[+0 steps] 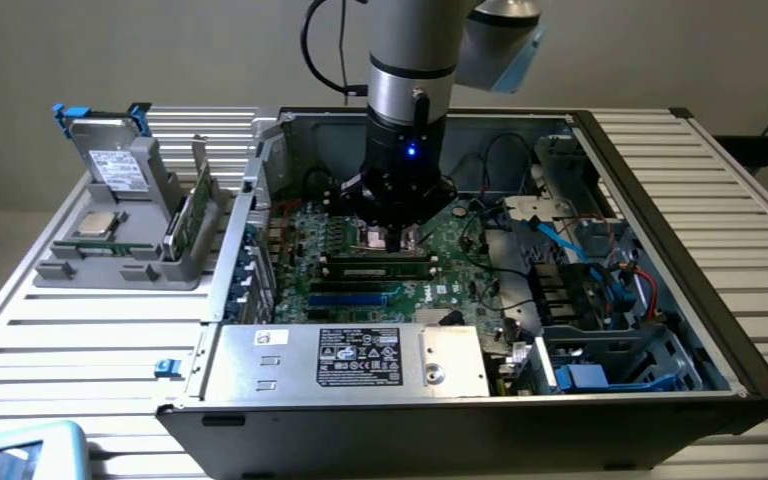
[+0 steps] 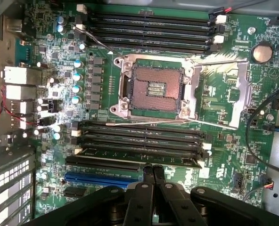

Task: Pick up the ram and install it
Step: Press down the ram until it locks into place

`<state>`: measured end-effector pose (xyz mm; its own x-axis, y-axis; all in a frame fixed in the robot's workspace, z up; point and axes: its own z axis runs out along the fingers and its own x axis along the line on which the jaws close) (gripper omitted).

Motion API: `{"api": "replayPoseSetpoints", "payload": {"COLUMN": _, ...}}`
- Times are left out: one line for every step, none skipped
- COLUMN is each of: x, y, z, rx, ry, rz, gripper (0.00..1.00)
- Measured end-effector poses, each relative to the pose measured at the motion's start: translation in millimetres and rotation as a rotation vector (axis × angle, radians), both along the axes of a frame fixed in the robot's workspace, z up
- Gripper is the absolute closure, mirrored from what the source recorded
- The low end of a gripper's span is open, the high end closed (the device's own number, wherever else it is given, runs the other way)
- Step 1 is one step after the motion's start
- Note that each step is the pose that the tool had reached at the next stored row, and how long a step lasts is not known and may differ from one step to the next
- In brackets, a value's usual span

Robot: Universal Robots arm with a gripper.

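**Shut gripper over the memory slots**

The gripper (image 2: 152, 170), nearest the wrist camera, has its fingers pressed together and holds nothing. Just past its tips the ram (image 2: 138, 154) lies seated in a slot of the motherboard (image 2: 219, 89), beside the empty processor socket (image 2: 154, 89), inside the computer case (image 1: 704, 200).
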<state>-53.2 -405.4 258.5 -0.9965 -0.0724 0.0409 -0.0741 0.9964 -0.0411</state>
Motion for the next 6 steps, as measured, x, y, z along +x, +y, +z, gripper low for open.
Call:
{"api": "replayPoseSetpoints", "payload": {"x": 0.0, "y": 0.0, "z": 0.0, "rx": -0.0001, "ry": 0.0000, "rz": 0.000, "gripper": 0.89}}
{"api": "replayPoseSetpoints", "payload": {"x": -0.1, "y": 0.0, "z": 0.0, "rx": -0.0002, "ry": -0.0001, "rz": 0.000, "gripper": 0.89}}
{"api": "replayPoseSetpoints", "payload": {"x": -0.1, "y": 0.0, "z": 0.0, "rx": -0.0001, "ry": -0.0001, "rz": 0.000, "gripper": 0.89}}
{"api": "replayPoseSetpoints", "payload": {"x": -0.1, "y": 0.0, "z": 0.0, "rx": -0.0001, "ry": -0.0001, "rz": 0.000, "gripper": 0.89}}
{"api": "replayPoseSetpoints", "payload": {"x": -0.1, "y": 0.0, "z": 0.0, "rx": -0.0001, "ry": 0.0000, "rz": 0.000, "gripper": 0.89}}
{"api": "replayPoseSetpoints", "payload": {"x": -0.1, "y": 0.0, "z": 0.0, "rx": -0.0001, "ry": -0.0001, "rz": 0.000, "gripper": 0.89}}
